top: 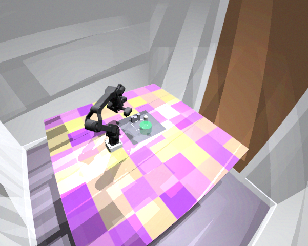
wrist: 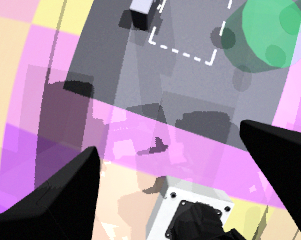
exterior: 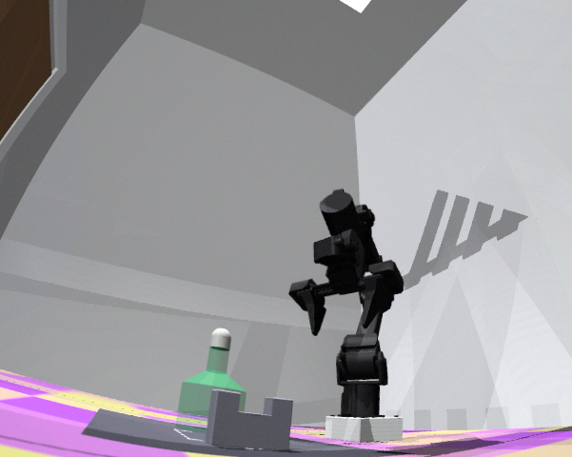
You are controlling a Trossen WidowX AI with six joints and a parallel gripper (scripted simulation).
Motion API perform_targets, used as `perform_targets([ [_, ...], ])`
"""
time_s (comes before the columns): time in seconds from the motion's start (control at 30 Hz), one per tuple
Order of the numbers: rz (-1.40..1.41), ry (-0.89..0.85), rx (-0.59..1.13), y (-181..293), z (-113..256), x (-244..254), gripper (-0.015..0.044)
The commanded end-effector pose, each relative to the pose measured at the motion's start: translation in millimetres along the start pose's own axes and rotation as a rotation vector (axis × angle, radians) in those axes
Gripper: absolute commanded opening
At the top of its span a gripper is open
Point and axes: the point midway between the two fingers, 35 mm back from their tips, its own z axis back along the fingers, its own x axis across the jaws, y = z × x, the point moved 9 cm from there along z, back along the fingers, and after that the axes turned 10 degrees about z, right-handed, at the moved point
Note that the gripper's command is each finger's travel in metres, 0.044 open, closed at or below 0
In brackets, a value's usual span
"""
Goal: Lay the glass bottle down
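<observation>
My end effector (top: 119,107) (exterior: 342,330) (wrist: 172,140) is wide open, nothing in it, up off the surface (top: 172,169) (exterior: 29,427) (wrist: 50,115); green glass bottle (top: 145,127) (exterior: 209,393) (wrist: 272,35) stands upright on the dark mat (top: 156,127) (exterior: 128,425) (wrist: 190,90), beside the dashed outline (top: 136,129) (exterior: 189,436) (wrist: 180,52). For the grasp I'd come in slowly, straddle it evenly, close gently before any tilt. Grey U-shaped rest (top: 135,118) (exterior: 248,430) (wrist: 142,6) is the near obstacle, so keep fingers clear of its prongs; the side away from it looks roomier.
</observation>
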Motion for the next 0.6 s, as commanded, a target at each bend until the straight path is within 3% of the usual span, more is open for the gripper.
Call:
perform_targets([
  [0.0,-0.017,0.002,-0.001,-0.8,-0.1,-0.9,0.0426],
  [0.13,-0.251,0.023,-0.017,-11.6,-1.6,-13.9,0.044],
  [0.57,-1.567,0.11,-0.198,-37.0,-3.8,-127.3,0.044],
])
